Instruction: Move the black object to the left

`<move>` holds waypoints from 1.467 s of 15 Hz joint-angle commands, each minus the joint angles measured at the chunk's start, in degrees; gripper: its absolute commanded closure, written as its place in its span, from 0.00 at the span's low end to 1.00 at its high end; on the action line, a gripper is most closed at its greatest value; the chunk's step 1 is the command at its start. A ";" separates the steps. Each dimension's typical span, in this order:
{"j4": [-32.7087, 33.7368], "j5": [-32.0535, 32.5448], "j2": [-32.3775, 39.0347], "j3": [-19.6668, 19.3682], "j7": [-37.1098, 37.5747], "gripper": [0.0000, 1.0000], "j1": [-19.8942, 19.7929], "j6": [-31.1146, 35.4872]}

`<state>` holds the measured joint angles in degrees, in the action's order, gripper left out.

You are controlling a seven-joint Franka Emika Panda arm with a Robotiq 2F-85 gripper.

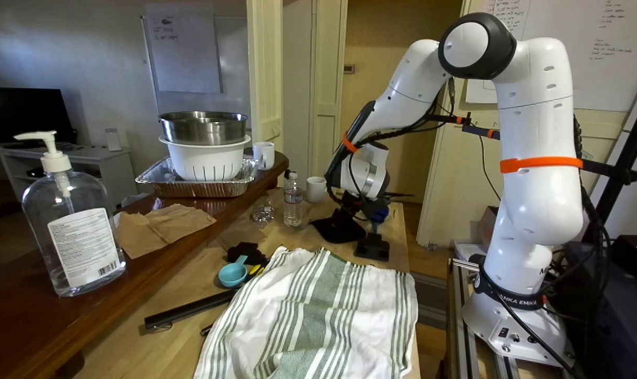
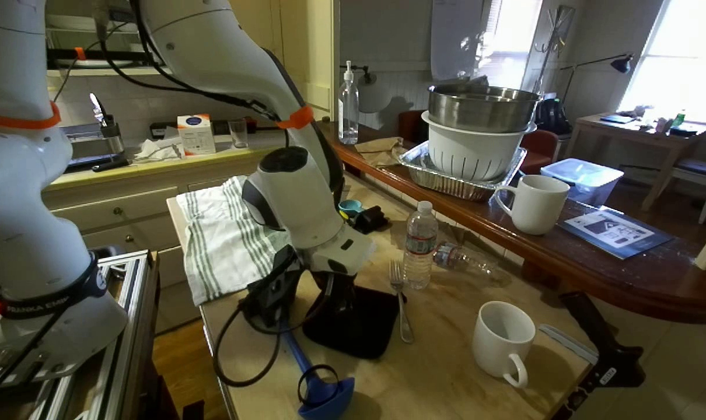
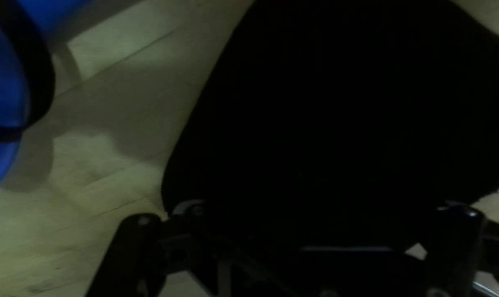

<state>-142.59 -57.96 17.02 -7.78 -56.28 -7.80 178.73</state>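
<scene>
The black object is a flat black piece with rounded corners lying on the wooden table, seen in both exterior views [image 1: 335,230] [image 2: 371,324]. It fills much of the wrist view [image 3: 336,103], where it looks almost pure black. My gripper [image 3: 317,214] is open, its fingers wide apart at the bottom of the wrist view over the near edge of the object. In the exterior views, the gripper [image 1: 345,210] [image 2: 336,294] points down at the black piece. The dark fingers blend with it, so I cannot tell if they touch it.
A chunky black block [image 1: 372,247] and a blue utensil [image 2: 329,396] lie close by. A fork [image 2: 402,303], a water bottle [image 2: 420,245] and a white mug [image 2: 502,338] stand or lie on the far side. A striped towel [image 1: 324,316] covers the table's other part.
</scene>
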 commanded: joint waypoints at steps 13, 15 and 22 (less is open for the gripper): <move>3.36 0.04 4.75 12.08 -12.74 0.00 -11.61 -16.25; 2.65 1.93 3.96 11.85 -11.73 0.00 -10.72 -18.35; 1.21 11.25 1.43 11.04 -6.66 0.00 -8.69 -27.70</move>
<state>-139.45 -50.42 17.19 3.36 -65.72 -17.92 155.87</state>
